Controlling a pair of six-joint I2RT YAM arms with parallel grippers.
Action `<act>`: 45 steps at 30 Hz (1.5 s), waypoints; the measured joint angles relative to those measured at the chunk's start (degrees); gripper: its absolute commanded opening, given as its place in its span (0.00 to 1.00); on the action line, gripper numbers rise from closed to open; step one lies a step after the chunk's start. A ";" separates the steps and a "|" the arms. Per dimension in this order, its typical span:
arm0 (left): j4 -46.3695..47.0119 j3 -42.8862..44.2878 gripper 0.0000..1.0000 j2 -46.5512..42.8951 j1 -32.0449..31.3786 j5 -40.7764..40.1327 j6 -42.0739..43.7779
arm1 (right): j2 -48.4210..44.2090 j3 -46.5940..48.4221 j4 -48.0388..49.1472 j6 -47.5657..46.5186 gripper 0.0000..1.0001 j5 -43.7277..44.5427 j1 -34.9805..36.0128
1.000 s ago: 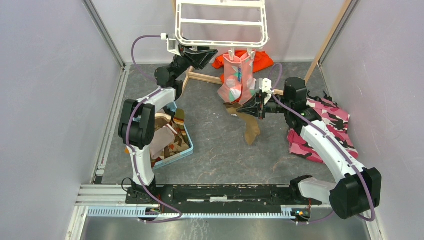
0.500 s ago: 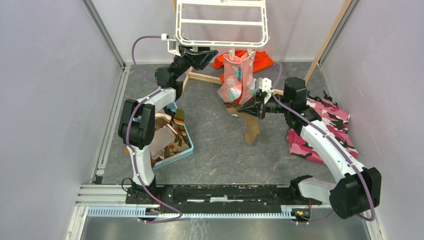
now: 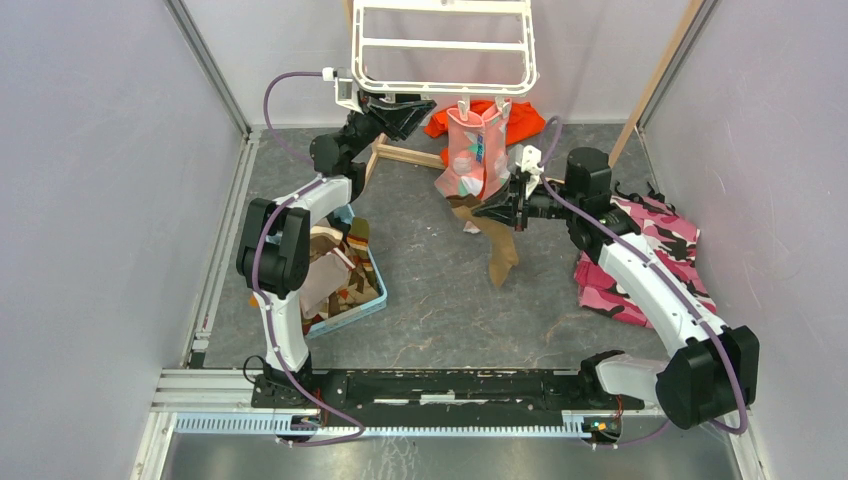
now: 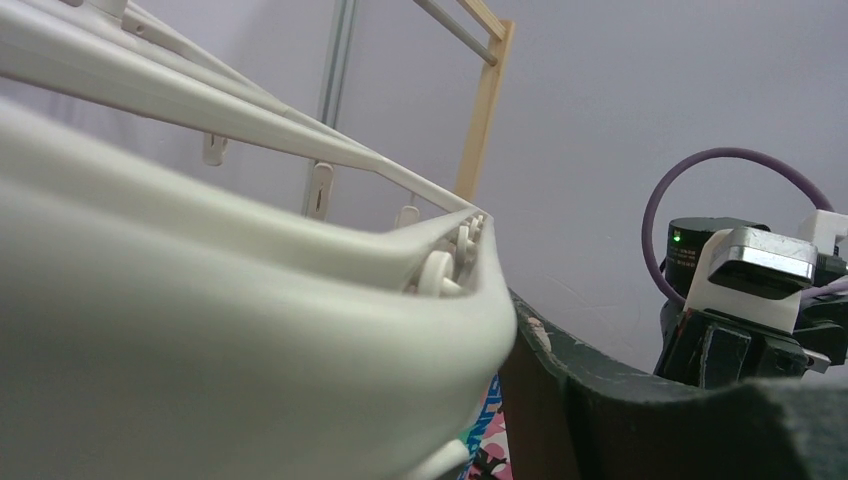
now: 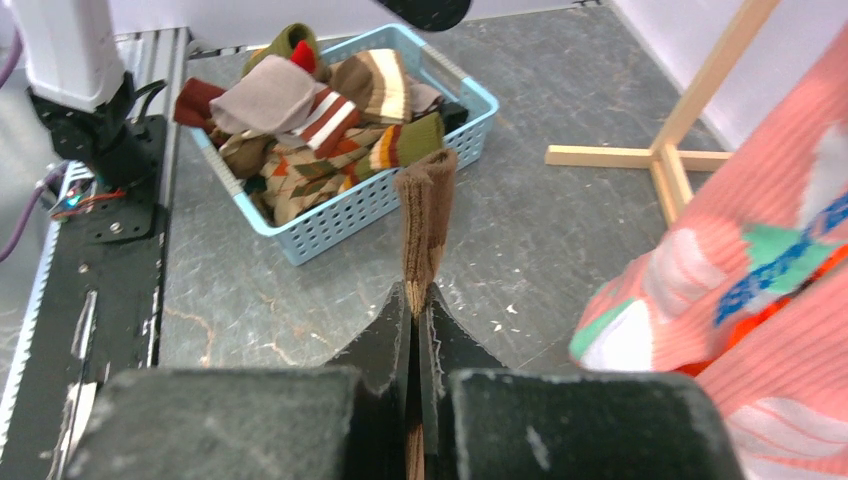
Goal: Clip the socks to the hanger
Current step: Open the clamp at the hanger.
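Beneath hanger (image 3: 440, 88), right fingers (image 5: 385, 340) clamped on brown sock (image 3: 502, 258), lifted slightly, left fingers (image 3: 405, 105) holding hanger

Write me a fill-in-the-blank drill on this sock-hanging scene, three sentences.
The held sock in the shut right hand is plain ____.
The clipped sock on the hanger, which the left hand grips, is mostly ____.
The basket of spare socks is light ____.
Missing words: brown; pink; blue.

Lab cell: plain panels (image 3: 90, 200), aluminium rail (image 3: 400, 424)
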 measured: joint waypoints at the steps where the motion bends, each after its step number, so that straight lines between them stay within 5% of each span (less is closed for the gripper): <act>1: 0.09 -0.55 0.02 -0.11 0.00 -0.37 0.00 | 0.33 0.57 0.37 0.83 0.00 0.79 0.15; 4: 0.09 -2.54 0.05 -0.55 0.00 -2.08 0.00 | 1.33 2.34 2.05 3.80 0.00 3.89 0.83; 9: 0.26 -5.20 0.49 -1.33 0.00 -4.66 -0.02 | 2.25 4.37 3.15 6.49 0.00 7.65 2.62; 16: 0.55 -5.77 0.79 -1.73 0.02 -5.40 0.00 | 3.30 4.94 3.19 6.75 0.00 9.07 2.95; 26: 0.63 -5.79 0.99 -1.70 0.02 -1.38 1.55 | 3.37 4.94 2.51 5.16 0.02 9.22 2.95; 45: 0.52 -23.26 1.00 -7.54 0.00 1.20 21.62 | 4.13 4.31 2.56 4.13 0.02 8.87 1.90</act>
